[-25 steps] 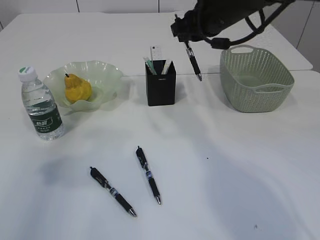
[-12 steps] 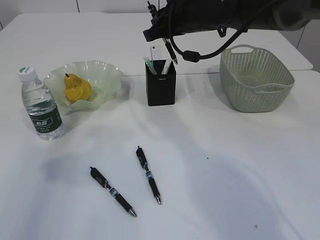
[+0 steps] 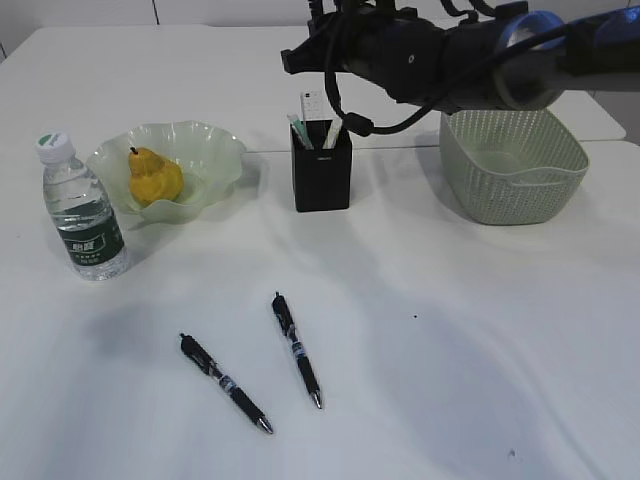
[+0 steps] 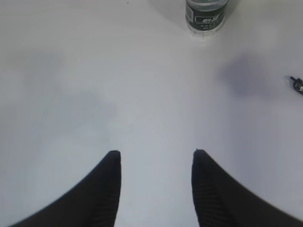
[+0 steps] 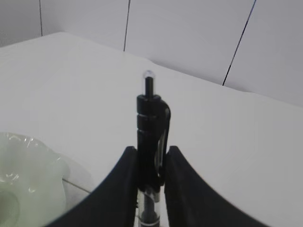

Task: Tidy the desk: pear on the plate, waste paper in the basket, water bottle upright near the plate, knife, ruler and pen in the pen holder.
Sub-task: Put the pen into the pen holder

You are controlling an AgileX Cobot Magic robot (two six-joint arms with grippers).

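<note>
My right gripper [image 5: 151, 150] is shut on a black pen [image 5: 151, 118] that stands upright between its fingers. In the exterior view that gripper [image 3: 322, 62] hangs just above the black pen holder [image 3: 322, 172], which has pale items standing in it; I cannot tell the knife or ruler among them. Two more pens [image 3: 224, 383] [image 3: 297, 350] lie on the desk [image 3: 450, 330]. The yellow pear [image 3: 153, 177] sits on the green plate [image 3: 215, 150]. The water bottle [image 3: 83, 210] stands upright left of the plate. My left gripper [image 4: 155, 153] is open over bare desk. The waste paper is out of view.
The grey-green basket [image 3: 512, 160] stands right of the pen holder, under my right arm's forearm. In the left wrist view the bottle's base [image 4: 206, 14] is at the top edge. A seam line crosses the desk behind the holder.
My right arm has carried the pen leftward from beside the basket to above the pen holder. Nothing on the desk has moved, and the left gripper stays open.
</note>
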